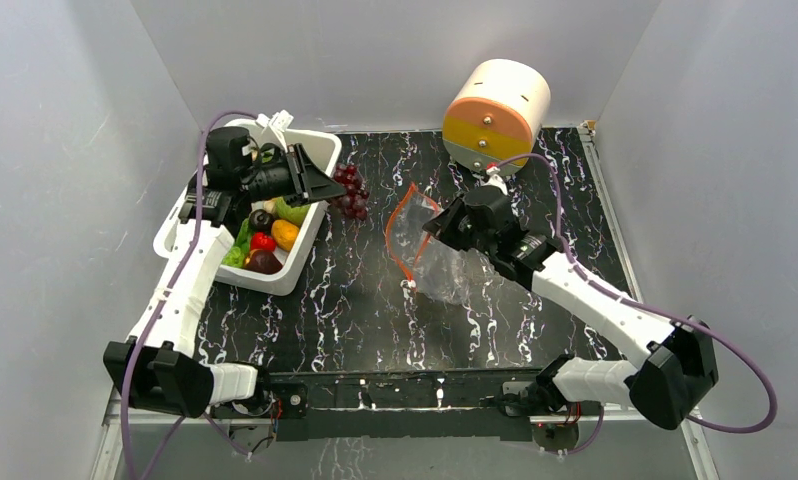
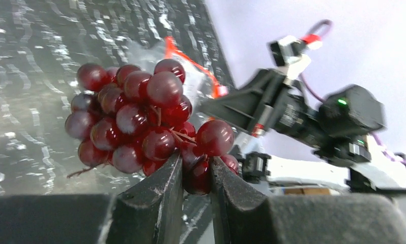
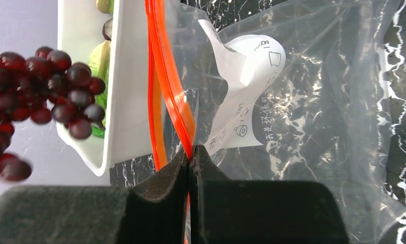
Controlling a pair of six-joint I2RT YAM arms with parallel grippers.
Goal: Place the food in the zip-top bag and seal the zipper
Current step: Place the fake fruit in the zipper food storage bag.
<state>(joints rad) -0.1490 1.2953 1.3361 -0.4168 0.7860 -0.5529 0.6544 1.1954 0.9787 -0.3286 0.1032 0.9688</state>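
Black marbled table [image 1: 355, 300] was pictured with a white bin [image 1: 280, 278] at left. Bag [image 1: 445, 268] was held mid-table, its zipper [image 3: 165, 76] pinched by the closed right gripper [image 3: 190, 155]. Grapes [image 2: 140, 117] were clamped in the left gripper [image 2: 196, 168], between bin and bag.

Left arm raised, wrist bent rightward; left gripper [image 2: 196, 165] fingers pinch grape bunch [image 2: 140, 117]. Right arm elbow out, forearm angled toward desk centre; right gripper [image 3: 191, 155] fingers clamped on zipper [image 3: 168, 76].

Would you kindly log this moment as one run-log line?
left gripper: shut on grape bunch, beside white bin | right gripper: shut on zipper | zip-top bag: mouth open
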